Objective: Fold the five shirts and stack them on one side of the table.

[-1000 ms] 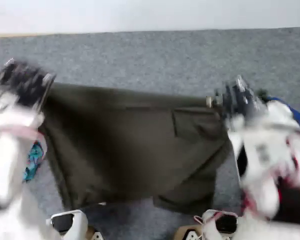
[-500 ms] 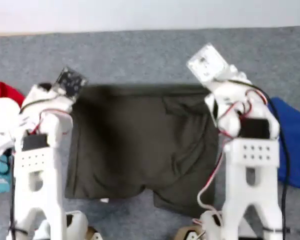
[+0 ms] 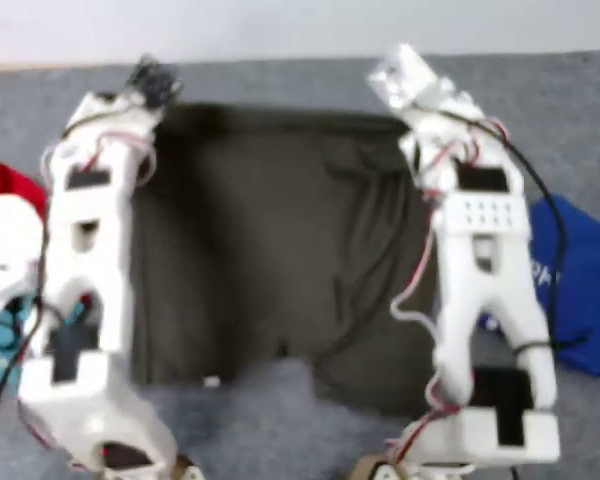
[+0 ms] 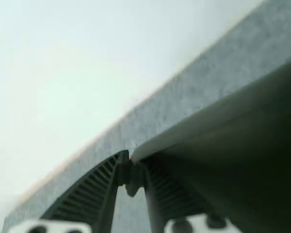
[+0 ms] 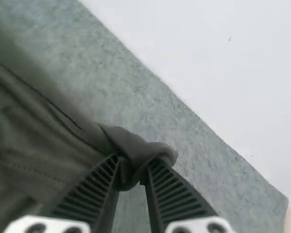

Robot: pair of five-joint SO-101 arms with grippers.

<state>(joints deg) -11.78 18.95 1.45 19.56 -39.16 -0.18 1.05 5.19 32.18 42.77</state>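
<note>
From above, the dark olive shirt (image 3: 270, 240) lies spread across the middle of the grey desk (image 3: 280, 80), its far hem close to the desk's far edge. The left arm (image 3: 90, 220) and the right arm (image 3: 480, 230) are stretched out along its two sides, each wrist at a far corner of the cloth. The side by the right arm is rumpled, with long creases running toward the near edge, and the near hem sits uneven. A blue shirt (image 3: 580, 280) lies just beside the right arm. A red garment (image 3: 5, 185), a white one (image 3: 5, 250) and a teal one (image 3: 0, 340) are piled at the desk's left edge.

In the left wrist view, the left claw (image 4: 131, 170) is pressed together on the very rim of the shirt, gripping only a thin line of fabric at its tips.

In the right wrist view, the right claw (image 5: 133, 170) pinches a thick, rolled wad of the shirt's corner.

The risk, as I judge it, lies in the unequal grips. The left hold is shallow and could slip free under any pull, dropping that corner. The right holds a bunch, so the cloth would lie skewed and the creases would get folded in. The right arm's loose cable could also snag the blue shirt.
</note>
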